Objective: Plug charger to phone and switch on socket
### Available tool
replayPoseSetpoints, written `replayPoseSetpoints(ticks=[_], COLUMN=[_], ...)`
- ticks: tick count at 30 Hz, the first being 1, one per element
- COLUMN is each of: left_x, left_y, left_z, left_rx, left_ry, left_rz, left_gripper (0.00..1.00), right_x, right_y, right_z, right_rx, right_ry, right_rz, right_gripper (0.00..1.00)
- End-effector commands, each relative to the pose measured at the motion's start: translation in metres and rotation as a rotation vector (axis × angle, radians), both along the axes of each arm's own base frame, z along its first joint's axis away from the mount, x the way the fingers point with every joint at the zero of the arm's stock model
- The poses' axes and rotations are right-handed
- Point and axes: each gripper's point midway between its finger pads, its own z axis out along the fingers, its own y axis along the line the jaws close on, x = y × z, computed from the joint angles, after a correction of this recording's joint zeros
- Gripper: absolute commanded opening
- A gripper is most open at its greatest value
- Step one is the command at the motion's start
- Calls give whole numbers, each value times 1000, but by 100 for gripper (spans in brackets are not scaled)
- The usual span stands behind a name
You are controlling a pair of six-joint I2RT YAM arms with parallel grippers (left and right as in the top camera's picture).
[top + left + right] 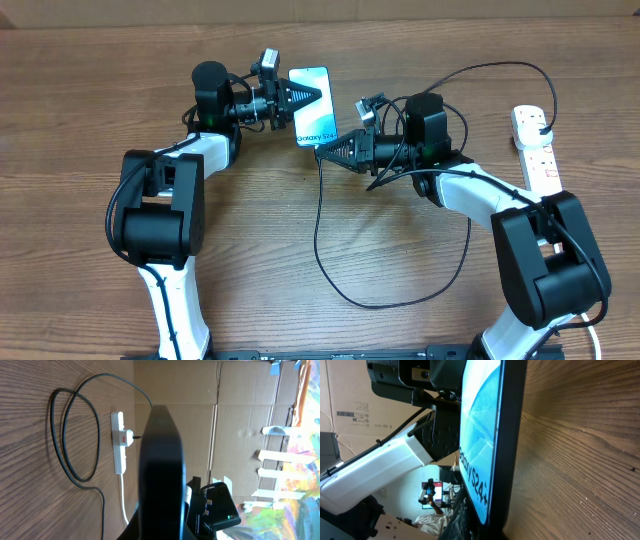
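Phone (485, 450): fills the right wrist view, its light-blue screen reading "Galaxy S24+" inside a dark frame. It sits over the middle of the bench's far half, tilted. It is held clear of the wood.
Left gripper (318, 95): clenched on the phone's left side, with the fingers lying across the screen edge.
Right gripper (322, 153): clenched on the tip end of the charger, just at the phone's near short edge. Whether the tip is seated in the phone is hidden.
Charger (317, 215): thin black cable running from the right gripper toward the near edge. It loops wide across the middle of the bench, passes the right arm, then arcs along the far side to its plug end.
Socket (537, 150): white strip lying along the right edge near the far right corner, with the charger's plug seated in it. The switch position is too small to read.
Bench (80, 60): brown wood grain.
Cardboard wall (240, 435): stands beyond the bench.
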Motion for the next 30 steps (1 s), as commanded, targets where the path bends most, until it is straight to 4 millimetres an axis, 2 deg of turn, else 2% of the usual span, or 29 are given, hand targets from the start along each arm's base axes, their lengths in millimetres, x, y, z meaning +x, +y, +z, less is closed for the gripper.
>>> replayPoseSetpoints(ticks=[1,7,11,13,14,15,22,25,30], left_x=[-13,-10,-9,-10,-10,-9,-9,-9,-4], left_y=[-7,-6,-6,-6,-6,-6,-6,-6,2], left_z=[8,8,8,8,8,8,8,8,8], left_rx=[-9,-8,-8,-8,-8,-8,-8,-8,-5], left_ry=[-15,-16,-19,-19,-19,-19,-19,-20,-32], left_rz=[-90,-71,-68,-68,-68,-68,-67,-63,-39], left_gripper=[5,5,4,4,4,5,4,5,4], right_x=[21,23,24,24,23,24,26,22,13], right_y=[-8,-9,-11,-12,-12,-13,-27,-29,-24], right_z=[-5,1,5,11,13,15,22,24,21], right_rx=[-30,-9,4,21,29,35,61,70,63], right_ry=[-5,-13,-31,-56,-67,-76,-98,-102,-148], right_rz=[-103,-106,-100,-86,-77,-73,-57,-34,19], right_gripper=[4,4,20,20,23,31,31,40,44])
